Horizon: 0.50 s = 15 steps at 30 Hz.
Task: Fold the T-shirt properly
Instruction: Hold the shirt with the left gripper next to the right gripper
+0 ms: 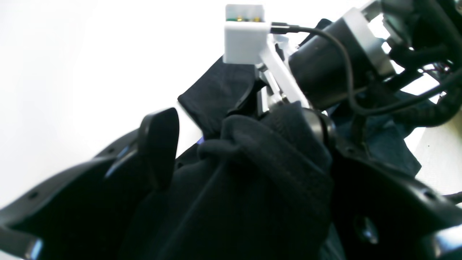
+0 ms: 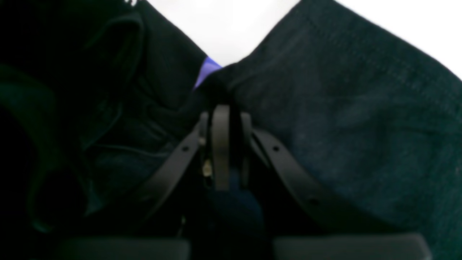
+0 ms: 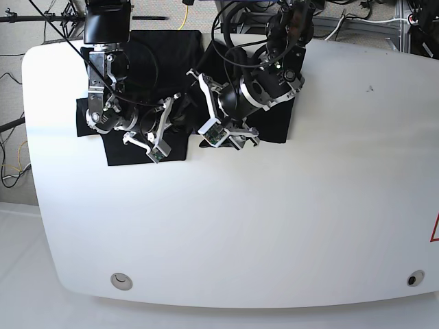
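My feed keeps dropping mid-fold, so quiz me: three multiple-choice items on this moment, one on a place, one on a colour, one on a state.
1. Where on the table does the T-shirt lie?
A. along the far edge, under both arms
B. at the near edge
C. hanging off the side by the red mark

2. What colour sliver shows between the black folds in the right wrist view?
A. green
B. purple-blue
C. red

3. How does the right hand stand?
A. wide open above bare table
C. out of every view
B. shut on the T-shirt

Answers:
1. A: the base view shows the black cloth spread at the far edge, with the near part of the table bare white.
2. B: a purple-blue patch peeks out where the folds meet.
3. B: its fingers meet with black cloth bunched around them.
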Each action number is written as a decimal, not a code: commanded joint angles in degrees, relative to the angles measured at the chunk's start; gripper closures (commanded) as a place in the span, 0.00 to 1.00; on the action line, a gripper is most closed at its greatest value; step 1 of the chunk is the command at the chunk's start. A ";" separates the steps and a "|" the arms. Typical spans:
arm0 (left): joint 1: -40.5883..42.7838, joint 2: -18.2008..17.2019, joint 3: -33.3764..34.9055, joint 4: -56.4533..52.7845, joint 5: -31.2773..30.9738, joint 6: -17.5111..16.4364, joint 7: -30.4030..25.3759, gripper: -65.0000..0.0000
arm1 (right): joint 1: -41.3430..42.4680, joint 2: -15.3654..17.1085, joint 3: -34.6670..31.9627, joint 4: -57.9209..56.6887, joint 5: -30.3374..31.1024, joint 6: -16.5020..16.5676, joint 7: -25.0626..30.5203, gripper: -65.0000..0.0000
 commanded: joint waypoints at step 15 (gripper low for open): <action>1.78 -1.00 0.01 -0.13 -0.65 -0.11 -1.67 0.36 | 0.66 0.20 -0.04 0.58 -0.70 -0.05 -0.62 0.94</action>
